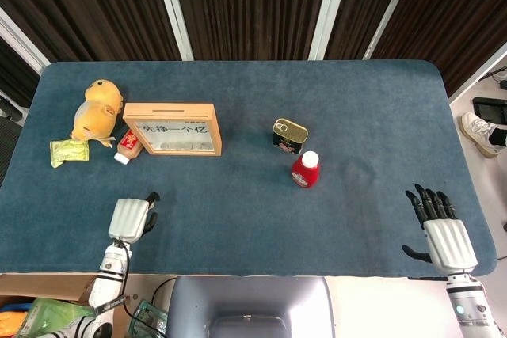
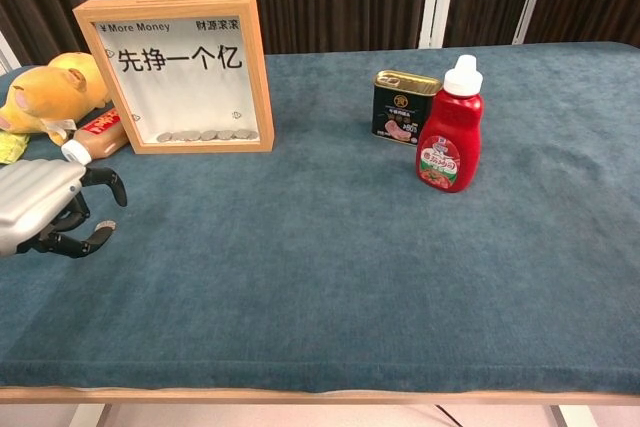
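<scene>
Matt blue-grey cloth covers the bench (image 2: 330,277), its nap slightly rough. The left hand (image 2: 45,212) shows a smooth silver shell, faintly glossy, with matt black fingers (image 2: 105,182). Pale bare wood frames the coin box (image 2: 175,72), clear pane in front. The red plastic sauce bottle (image 2: 450,132) shines, and the dark metal tin (image 2: 403,105) has a gold lid. The yellow plush toy (image 2: 45,97) looks soft.

- Around the left hand (image 1: 131,218), bare cloth lies toward 3 o'clock.
- At its 12 o'clock, the wooden frame (image 1: 172,128) and small bottle (image 1: 128,146) block.
- The right hand (image 1: 445,237) has open table (image 1: 380,116) toward 9 o'clock; ketchup bottle (image 1: 306,169) and can (image 1: 289,135) stand at 10 o'clock, well apart.
</scene>
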